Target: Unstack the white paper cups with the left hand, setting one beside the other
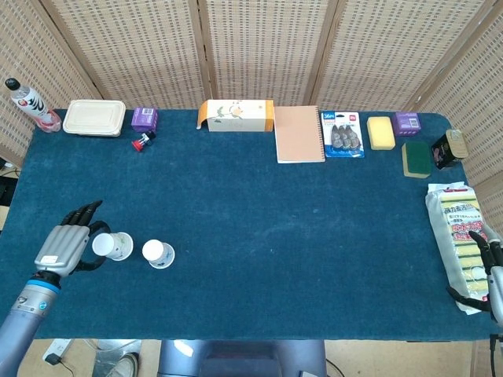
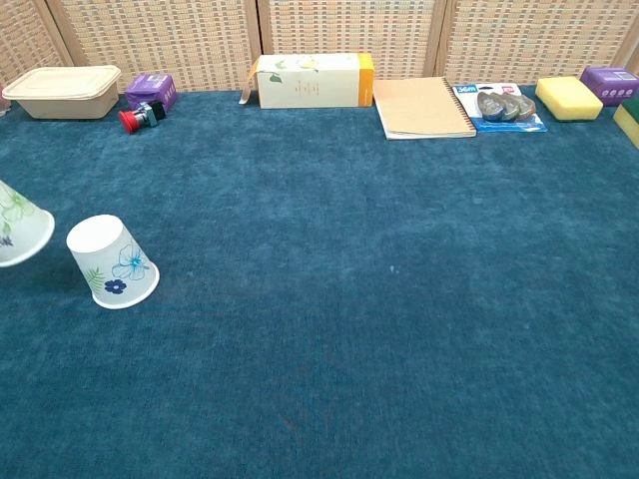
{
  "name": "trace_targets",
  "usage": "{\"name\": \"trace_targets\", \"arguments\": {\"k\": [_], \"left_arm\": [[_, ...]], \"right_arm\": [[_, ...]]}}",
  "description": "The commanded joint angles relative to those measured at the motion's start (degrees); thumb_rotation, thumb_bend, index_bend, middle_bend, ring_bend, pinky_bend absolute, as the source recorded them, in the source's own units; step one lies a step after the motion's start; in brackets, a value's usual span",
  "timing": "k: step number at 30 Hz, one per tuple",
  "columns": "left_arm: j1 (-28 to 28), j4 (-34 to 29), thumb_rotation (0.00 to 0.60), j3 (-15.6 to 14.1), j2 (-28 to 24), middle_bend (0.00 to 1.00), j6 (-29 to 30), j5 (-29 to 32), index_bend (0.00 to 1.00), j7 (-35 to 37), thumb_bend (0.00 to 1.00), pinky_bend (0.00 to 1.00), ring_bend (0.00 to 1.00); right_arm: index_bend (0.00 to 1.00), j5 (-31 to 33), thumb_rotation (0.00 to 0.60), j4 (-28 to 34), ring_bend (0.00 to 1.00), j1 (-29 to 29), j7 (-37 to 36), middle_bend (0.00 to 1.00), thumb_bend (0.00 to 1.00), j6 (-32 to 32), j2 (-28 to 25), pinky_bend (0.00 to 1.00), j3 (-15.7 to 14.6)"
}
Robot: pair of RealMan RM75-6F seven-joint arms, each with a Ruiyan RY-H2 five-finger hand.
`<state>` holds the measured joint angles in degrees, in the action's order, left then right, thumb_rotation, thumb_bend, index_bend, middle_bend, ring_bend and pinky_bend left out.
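One white paper cup (image 1: 158,254) with blue flowers stands upside down on the blue cloth, also seen in the chest view (image 2: 111,262). My left hand (image 1: 64,248) holds a second white cup (image 1: 111,246) just to the left of it, apart from it. In the chest view only the rim end of that held cup (image 2: 20,228) shows at the left edge, and the hand itself is out of frame there. My right hand (image 1: 489,259) hangs at the table's right front edge beside a sponge pack, fingers apart, holding nothing.
Along the far edge lie a bottle (image 1: 30,104), a food box (image 1: 94,117), a purple box (image 1: 144,118), a red item (image 1: 141,142), a carton (image 1: 236,115), a notebook (image 1: 299,133), a blister pack (image 1: 343,134) and sponges (image 1: 381,132). A sponge pack (image 1: 462,243) lies at the right.
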<state>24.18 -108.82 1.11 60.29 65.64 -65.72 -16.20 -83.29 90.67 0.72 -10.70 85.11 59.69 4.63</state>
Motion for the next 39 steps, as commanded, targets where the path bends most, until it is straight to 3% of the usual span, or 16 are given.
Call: {"name": "trace_targets", "arguments": {"k": [1, 16, 18, 22, 28, 34, 36, 39], "left_arm": [[0.6, 2.5, 0.600, 0.3, 2.7, 0.00, -1.7, 1.5, 0.41, -0.4, 0.26, 0.08, 0.00], [2.2, 5.7, 0.600, 1.3, 7.7, 0.00, -3.5, 4.9, 0.40, -3.1, 0.25, 0.08, 0.00], [2.1, 5.4, 0.600, 1.2, 7.6, 0.00, -3.5, 4.9, 0.33, -3.1, 0.23, 0.08, 0.00], [1.7, 5.3, 0.600, 1.1, 7.4, 0.00, -2.5, 4.3, 0.03, -3.2, 0.18, 0.08, 0.00], [0.4, 4.1, 0.600, 0.8, 6.0, 0.00, -1.1, 1.1, 0.00, -0.2, 0.17, 0.08, 0.00], [-5.7, 6.5, 0.600, -0.7, 5.2, 0.00, 11.1, -12.0, 0.00, 5.9, 0.15, 0.08, 0.00], [-9.3, 10.2, 0.600, -0.9, 6.6, 0.00, 19.1, -15.4, 0.00, 4.3, 0.15, 0.08, 0.00], [-13.2, 15.1, 0.600, -1.0, 9.7, 0.00, 26.3, -17.4, 0.00, 2.3, 0.14, 0.08, 0.00]], "right_arm": [[0.07, 0.0, 0.600, 0.0, 0.00, 0.0, 0.1, 0.00, 0.00, -0.1, 0.0, 0.00, -0.1], [0.07, 0.3, 0.600, 0.0, 0.00, 0.0, -0.5, 0.00, 0.00, -0.2, -0.2, 0.00, 0.0], [0.07, 0.3, 0.600, 0.0, 0.00, 0.0, -0.6, 0.00, 0.00, -0.1, -0.2, 0.00, 0.0], [0.07, 0.5, 0.600, -0.2, 0.00, 0.0, -0.1, 0.00, 0.02, -0.1, -0.1, 0.00, 0.1], [0.07, 0.3, 0.600, 0.1, 0.00, 0.0, -0.8, 0.00, 0.03, -0.2, -0.4, 0.00, 0.1], [0.07, 0.5, 0.600, -0.1, 0.00, -0.1, -1.0, 0.00, 0.02, 0.1, -0.3, 0.00, 0.2], [0.07, 0.5, 0.600, -0.3, 0.00, -0.2, -0.4, 0.00, 0.02, 0.6, -0.1, 0.00, 0.3], [0.07, 0.2, 0.600, -0.3, 0.00, -0.3, 0.6, 0.00, 0.02, 1.4, 0.5, 0.00, 0.5]]}}
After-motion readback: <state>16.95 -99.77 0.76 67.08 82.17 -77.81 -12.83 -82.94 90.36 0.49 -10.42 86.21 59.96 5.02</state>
